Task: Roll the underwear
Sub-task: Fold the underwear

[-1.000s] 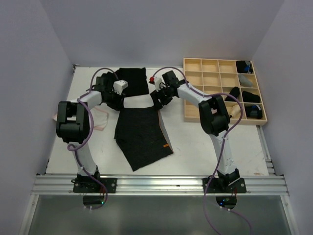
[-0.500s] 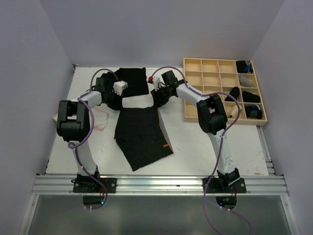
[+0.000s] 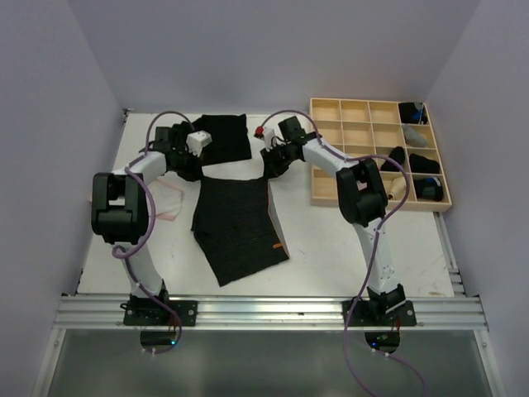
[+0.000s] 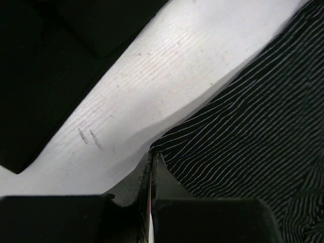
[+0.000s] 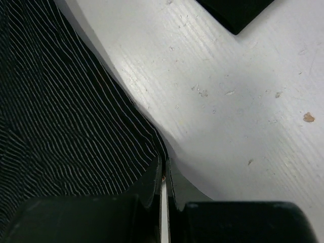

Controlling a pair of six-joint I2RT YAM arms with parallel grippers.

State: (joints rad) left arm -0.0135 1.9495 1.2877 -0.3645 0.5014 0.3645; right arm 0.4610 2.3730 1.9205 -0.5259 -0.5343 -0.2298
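1. The striped underwear (image 3: 235, 227) lies spread flat in the middle of the table (image 3: 347, 240). It is dark with fine pale stripes, and a small orange tag (image 3: 281, 246) shows at its lower right edge.
2. The left gripper (image 3: 195, 171) is down at the cloth's upper left corner. In the left wrist view its jaws are pressed together with no gap, and the striped corner runs straight in between the fingertips (image 4: 139, 179), so it looks pinched.
3. The right gripper (image 3: 270, 168) is at the upper right corner. Its jaws are likewise fully closed, and the cloth's edge ends at the fingertips (image 5: 152, 182), apparently nipped there.
4. The fabric looks thin, light and limp, with no stiffness of its own. It should sag between two holds, drape over itself easily and take no harm from squeezing. Only a sliver of edge seems caught, so a hard tug could pull it free.
5. The two top corners are probably the best place to hold it. That keeps the top edge straight while it is turned over toward the bottom of the frame. A single grip in the middle would likely bunch the cloth instead of starting an even roll.
6. A plain black piece (image 3: 225, 136) lies just above, near the top of the table. A whitish pair (image 3: 169, 203) sits at the left, beside the left arm. The wooden tray (image 3: 355, 132) at the upper right holds dark rolls (image 3: 421, 163) in its right-hand column.
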